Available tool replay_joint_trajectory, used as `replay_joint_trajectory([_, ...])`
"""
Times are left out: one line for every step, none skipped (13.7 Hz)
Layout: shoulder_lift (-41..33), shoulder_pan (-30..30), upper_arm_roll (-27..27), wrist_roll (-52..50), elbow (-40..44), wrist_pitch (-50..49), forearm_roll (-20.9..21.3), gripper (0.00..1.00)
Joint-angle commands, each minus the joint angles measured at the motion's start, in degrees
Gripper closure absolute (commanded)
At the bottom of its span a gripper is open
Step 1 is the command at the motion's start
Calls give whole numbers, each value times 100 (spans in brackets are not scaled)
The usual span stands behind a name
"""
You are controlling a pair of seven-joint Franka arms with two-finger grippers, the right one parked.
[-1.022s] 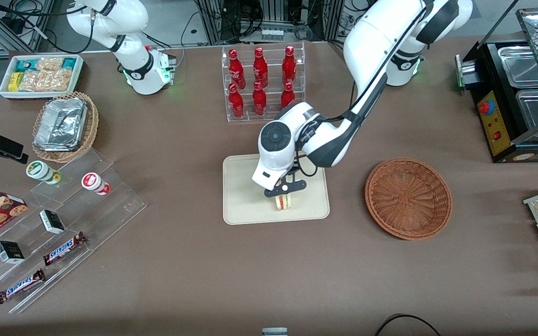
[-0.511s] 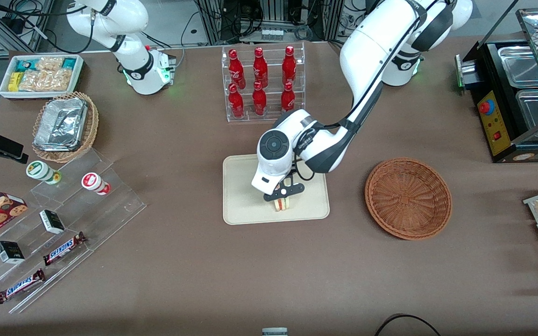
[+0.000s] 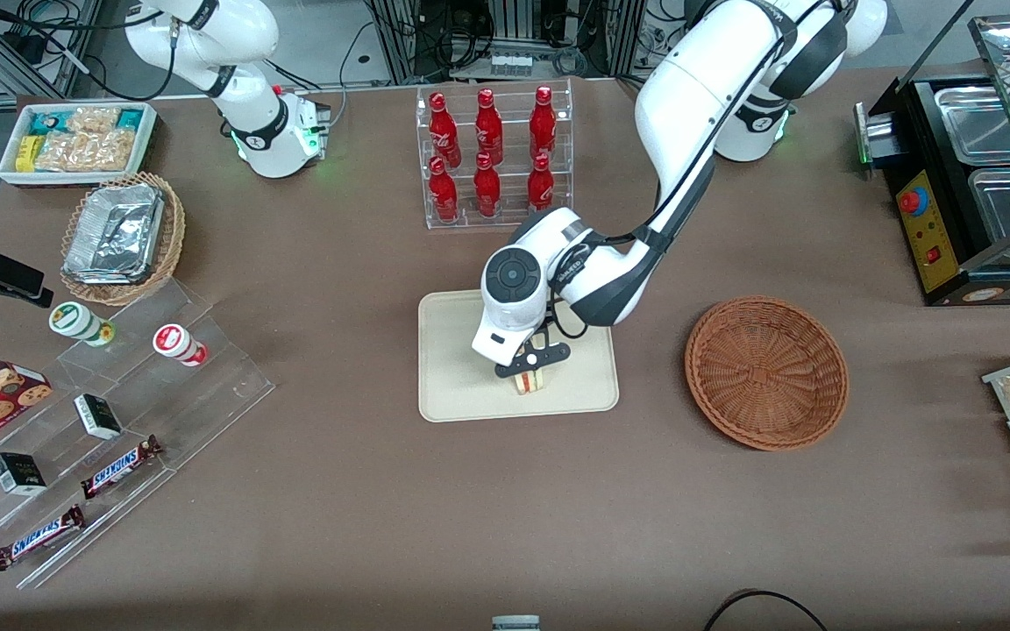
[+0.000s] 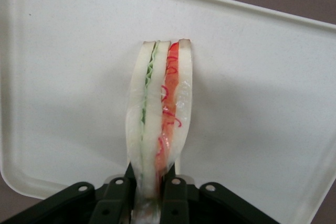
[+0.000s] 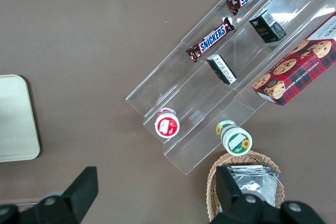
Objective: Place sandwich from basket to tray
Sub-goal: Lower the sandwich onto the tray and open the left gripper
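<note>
The sandwich (image 3: 529, 381) is a wrapped wedge of white bread with red and green filling. It stands on edge, low over the cream tray (image 3: 457, 386), near the tray's edge closest to the front camera. My left gripper (image 3: 529, 372) is shut on the sandwich. In the left wrist view the black fingers (image 4: 176, 187) pinch the sandwich (image 4: 160, 114) from both sides, with the tray (image 4: 68, 77) under it. I cannot tell whether the sandwich touches the tray. The reddish-brown wicker basket (image 3: 766, 372) sits beside the tray, toward the working arm's end, with nothing in it.
A clear rack of red bottles (image 3: 492, 153) stands farther from the front camera than the tray. Acrylic steps with candy bars (image 3: 119, 464), a tan basket of foil trays (image 3: 122, 237) and a white snack bin (image 3: 75, 140) lie toward the parked arm's end. A black food warmer (image 3: 970, 175) stands at the working arm's end.
The left gripper has lowered slightly with the sandwich toward the tray and shifted a little away from the front camera. The grip has stayed shut.
</note>
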Motion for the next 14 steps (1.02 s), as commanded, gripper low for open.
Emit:
replay_joint_trajectory([55,-81,40,-104,248,-95,-41,0])
replay_joint_trajectory([46,-81,40,-104,335,-139,-32,0])
replay_joint_trajectory([20,-81,40,-95,380,-165,3,0])
replay_joint_trajectory([-42,-81,40,-95,406,-227,12,0])
replay_joint_trajectory([-155,-72,49,-87,433,-332,12,0])
replay_joint_trajectory([-243,-46,49,-78,433,-420,12,0])
replay_joint_trajectory([-357,-11,49,-43,433,-455,-5,0])
replay_joint_trajectory([-446,-2,57,-25,442,-499,-14,0])
replay_joint_trajectory([-534,-11,66,-16,494,-587,-6,0])
replay_joint_trajectory([-578,-2,66,-16,607,-709,-6,0])
replay_joint_trajectory([-596,7,84,1,739,-902,3,0])
replay_joint_trajectory([-648,42,84,45,845,-1095,3,0])
replay_joint_trajectory([-718,103,84,141,855,-1245,12,0])
replay_joint_trajectory([-797,243,84,273,855,-1342,-5,0])
